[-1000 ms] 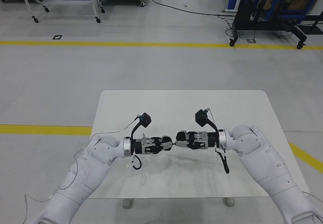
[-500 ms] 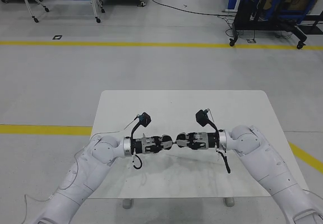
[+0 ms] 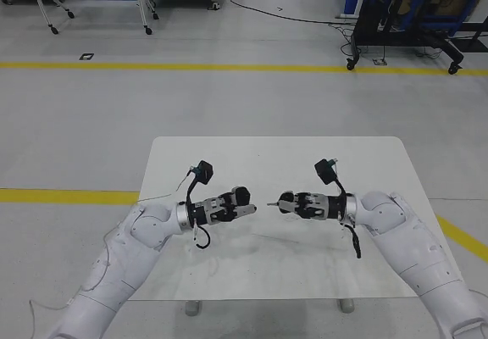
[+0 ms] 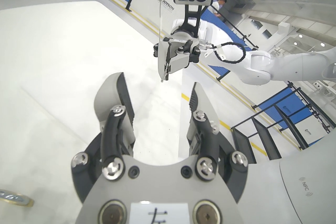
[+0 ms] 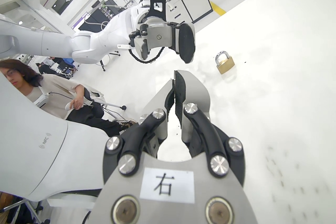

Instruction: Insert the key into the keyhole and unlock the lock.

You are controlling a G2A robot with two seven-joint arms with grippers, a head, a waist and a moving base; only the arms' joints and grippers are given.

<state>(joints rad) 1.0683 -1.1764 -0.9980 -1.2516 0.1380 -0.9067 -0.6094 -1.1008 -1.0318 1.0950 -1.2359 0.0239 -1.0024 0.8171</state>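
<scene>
The key (image 4: 163, 74) is pinched in the closed right gripper (image 5: 176, 78). The left gripper (image 4: 157, 83) is spread wide and empty. The padlock (image 5: 225, 63) is seen lying on the table (image 5: 283, 46), apart from both, its shackle seemingly seated. Insertion and unlocking are judged not yet done.

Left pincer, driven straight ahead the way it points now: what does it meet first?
Most likely the small silver key sticking out of the shut right pincer, facing the open left pincer across a gap; exact alignment is unclear.
</scene>
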